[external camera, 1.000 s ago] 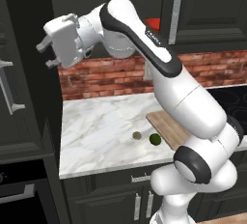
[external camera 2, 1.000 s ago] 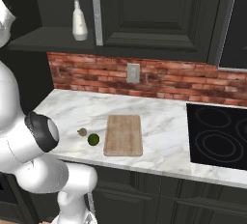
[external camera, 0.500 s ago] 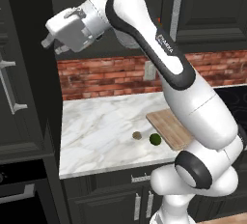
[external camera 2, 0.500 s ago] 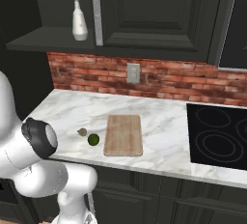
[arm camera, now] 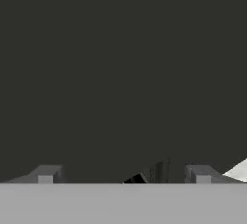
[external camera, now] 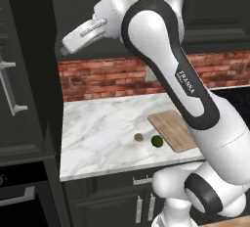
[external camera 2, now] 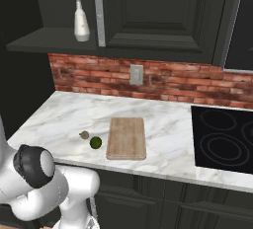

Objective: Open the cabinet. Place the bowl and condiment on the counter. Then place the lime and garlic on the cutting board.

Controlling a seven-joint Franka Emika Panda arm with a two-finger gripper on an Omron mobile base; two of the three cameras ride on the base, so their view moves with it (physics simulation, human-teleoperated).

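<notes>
Gripper (arm camera: 124, 177) jaws spread wide, holding nothing; white pear-shaped condiment (external camera 2: 81, 19) stands upright in the cabinet (external camera 2: 163, 16).

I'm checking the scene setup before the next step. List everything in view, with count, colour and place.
cabinet: one, dark charcoal, on the wall above the counter, left door open.
condiment: one, white, standing on the open cabinet shelf.
counter: one, white-grey marble, under the brick wall.
cutting board: one, light brown, flat on the counter.
lime: one, dark green, on the counter left of the board.
garlic: one, brownish-grey, beside the lime.
stovetop: one, black, right of the counter.
outlet: one, pale, on the brick wall.
pincer: one, dark tips, open, facing a dark surface.
</notes>
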